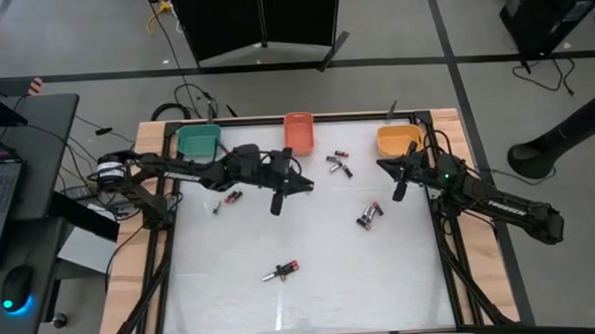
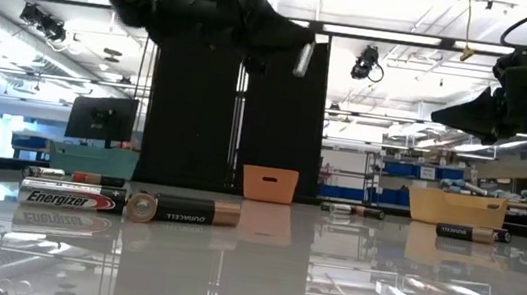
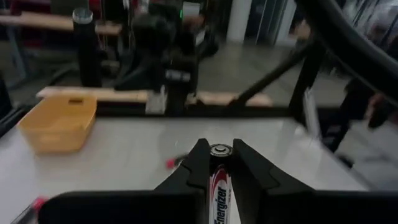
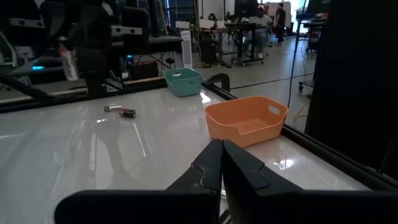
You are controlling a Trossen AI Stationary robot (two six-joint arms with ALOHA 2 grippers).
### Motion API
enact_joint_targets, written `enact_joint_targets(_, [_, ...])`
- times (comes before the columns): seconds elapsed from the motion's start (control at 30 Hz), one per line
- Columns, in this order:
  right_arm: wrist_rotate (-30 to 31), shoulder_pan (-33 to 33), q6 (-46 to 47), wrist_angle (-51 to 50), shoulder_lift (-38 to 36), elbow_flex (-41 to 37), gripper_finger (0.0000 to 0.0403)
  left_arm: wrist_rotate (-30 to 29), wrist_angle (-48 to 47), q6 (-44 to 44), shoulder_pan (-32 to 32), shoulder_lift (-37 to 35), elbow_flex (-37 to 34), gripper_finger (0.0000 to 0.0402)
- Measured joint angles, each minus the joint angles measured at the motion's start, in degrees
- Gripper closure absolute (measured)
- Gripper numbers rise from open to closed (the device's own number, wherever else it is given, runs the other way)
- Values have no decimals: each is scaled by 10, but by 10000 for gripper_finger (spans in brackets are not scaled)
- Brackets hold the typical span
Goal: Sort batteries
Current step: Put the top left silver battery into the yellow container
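My left gripper (image 1: 303, 183) hovers over the table's middle, in front of the orange bin (image 1: 298, 130), shut on an Energizer battery (image 3: 219, 180). That battery shows high in the low view as a silvery cylinder (image 2: 301, 60). My right gripper (image 1: 397, 188) is shut on nothing and hangs in front of the yellow bin (image 1: 398, 139). Loose batteries lie flat on the table: a pair (image 1: 339, 166) near the orange bin, a pair (image 1: 371, 216) right of centre, some (image 1: 281, 273) near the front, others (image 1: 229, 199) under the left arm. My left gripper pinches the Energizer battery between its two fingers (image 3: 194, 165), on the battery's side wall just below its capped end (image 3: 219, 149). That end shows past the fingertips. The battery is lifted clear of the table and stands nearly upright in the low view.
Three bins stand along the far edge: green (image 1: 197, 141), orange, yellow. A raised wooden and black frame (image 1: 449, 241) borders the white table. The near half holds only the front batteries (image 2: 71, 199). A desk with a laptop (image 1: 1, 187) stands left of the table.
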Motion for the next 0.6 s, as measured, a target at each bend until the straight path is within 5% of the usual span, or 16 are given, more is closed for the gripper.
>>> enact_joint_targets(0.33, [0, 1, 5, 124, 0, 0, 380, 10, 212, -39, 15, 60, -20, 357])
enact_joint_targets(0.6, [-63, 21, 52, 223, 53, 0, 395, 19, 260, -58, 18, 102, 11, 357])
